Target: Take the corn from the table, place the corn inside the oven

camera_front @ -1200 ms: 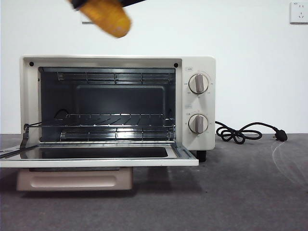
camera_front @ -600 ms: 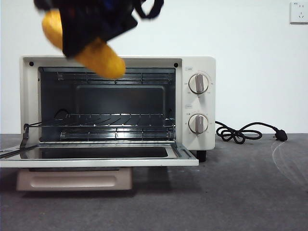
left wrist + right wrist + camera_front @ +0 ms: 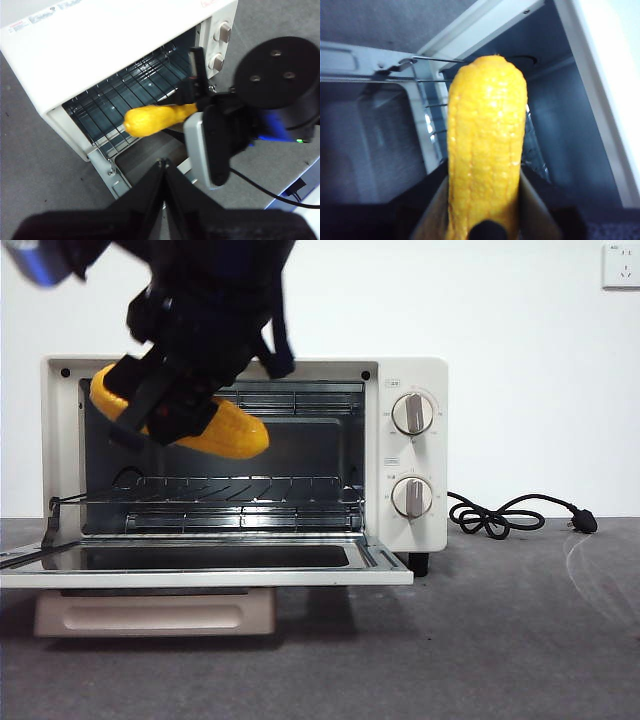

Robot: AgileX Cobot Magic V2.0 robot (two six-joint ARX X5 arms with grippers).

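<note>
The right gripper (image 3: 165, 418), clamped on the corn (image 3: 232, 430), has dropped from above the oven (image 3: 405, 455) to its open mouth; insertion looks imminent. The left gripper (image 3: 164, 167) waits, jaws together.

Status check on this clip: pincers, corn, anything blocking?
Right pincer shut on corn, at open oven mouth. Left pincer shut, empty. Rack unobstructed.

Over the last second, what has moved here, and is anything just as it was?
The right gripper, shut on the corn, has come down from the top of the front view to the mouth of the oven, above its wire rack. Nothing was let go. The oven, its open door and the cord stayed put.
</note>
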